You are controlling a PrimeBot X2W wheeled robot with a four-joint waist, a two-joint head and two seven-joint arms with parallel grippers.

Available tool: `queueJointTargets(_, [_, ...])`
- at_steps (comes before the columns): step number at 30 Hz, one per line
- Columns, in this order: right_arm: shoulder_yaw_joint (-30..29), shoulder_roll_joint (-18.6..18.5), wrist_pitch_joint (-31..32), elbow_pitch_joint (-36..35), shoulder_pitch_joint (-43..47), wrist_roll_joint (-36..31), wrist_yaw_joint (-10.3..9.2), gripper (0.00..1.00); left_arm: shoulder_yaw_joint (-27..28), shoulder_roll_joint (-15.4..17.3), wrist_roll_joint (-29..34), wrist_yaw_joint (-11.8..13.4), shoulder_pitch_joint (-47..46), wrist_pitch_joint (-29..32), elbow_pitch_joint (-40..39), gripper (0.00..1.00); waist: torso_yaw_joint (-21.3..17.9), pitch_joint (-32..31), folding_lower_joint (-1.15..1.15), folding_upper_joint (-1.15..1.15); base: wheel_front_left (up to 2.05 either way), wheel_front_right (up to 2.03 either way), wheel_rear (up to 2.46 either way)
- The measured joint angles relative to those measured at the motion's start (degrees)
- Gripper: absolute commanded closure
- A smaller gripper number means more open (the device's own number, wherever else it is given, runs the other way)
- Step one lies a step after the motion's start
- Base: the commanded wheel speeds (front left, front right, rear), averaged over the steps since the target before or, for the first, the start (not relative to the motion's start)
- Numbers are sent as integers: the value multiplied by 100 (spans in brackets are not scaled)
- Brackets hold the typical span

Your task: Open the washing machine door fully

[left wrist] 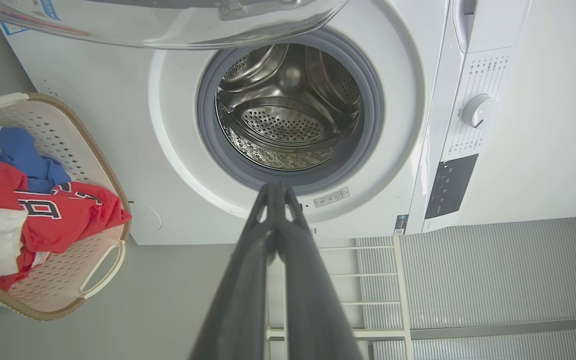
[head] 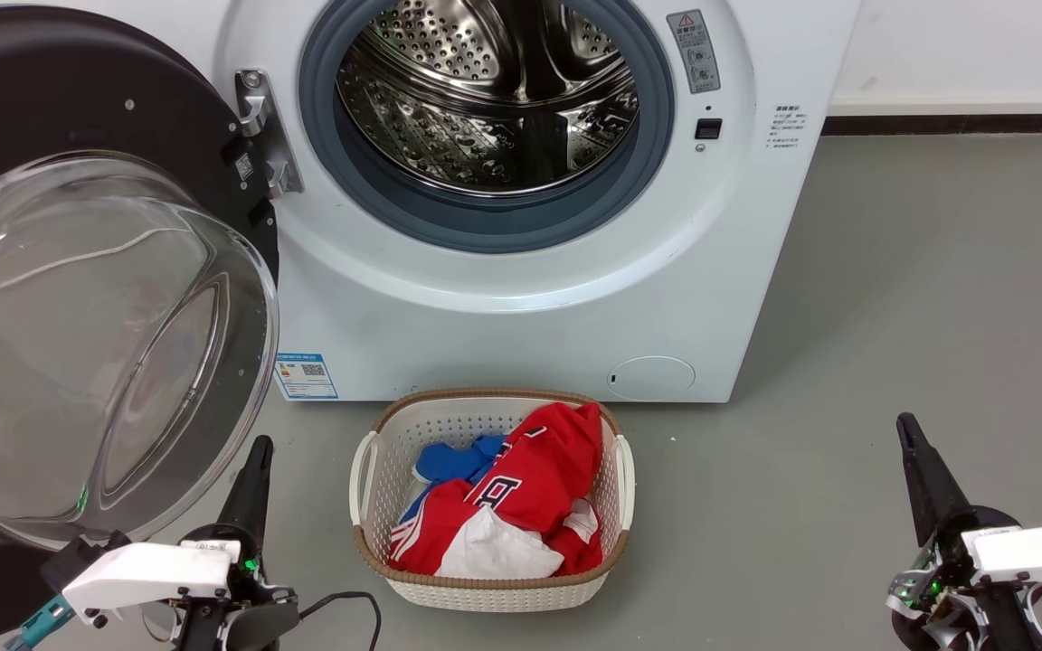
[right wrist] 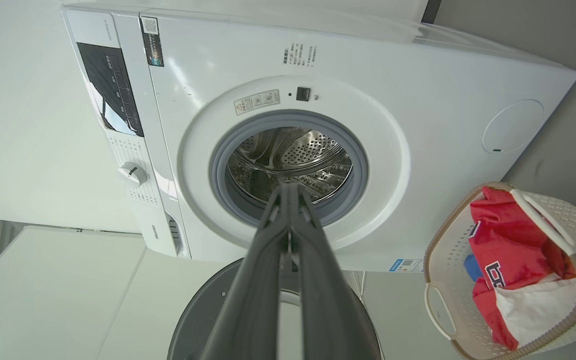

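The white washing machine fills the upper head view, its steel drum bare inside the grey rubber ring. The black washing machine door hangs swung out wide on its hinge at the left, its clear glass bowl bulging towards me. My left gripper is shut and empty, low at the left just below the bowl's edge. My right gripper is shut and empty too, low at the right over bare floor. Each wrist view looks along shut fingers, the left gripper and right gripper, at the drum.
A white plastic laundry basket holding red, blue and white clothes stands on the grey floor right before the machine, between my arms. A white wall with a dark skirting runs at the far right. A blue sticker marks the machine's lower left corner.
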Motion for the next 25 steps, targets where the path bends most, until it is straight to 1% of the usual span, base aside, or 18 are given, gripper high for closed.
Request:
queueJointTargets(17, [-58,8,107,104,-96,673,0,100,193,-137,-536,-127,-59,134,60,100,7,0,0,0,0,0,0])
queueJointTargets(25, [-71,16,125,109,-99,684,0,100,199,-144,-538,-135,-61,149,64,100,7,0,0,0,0,0,0])
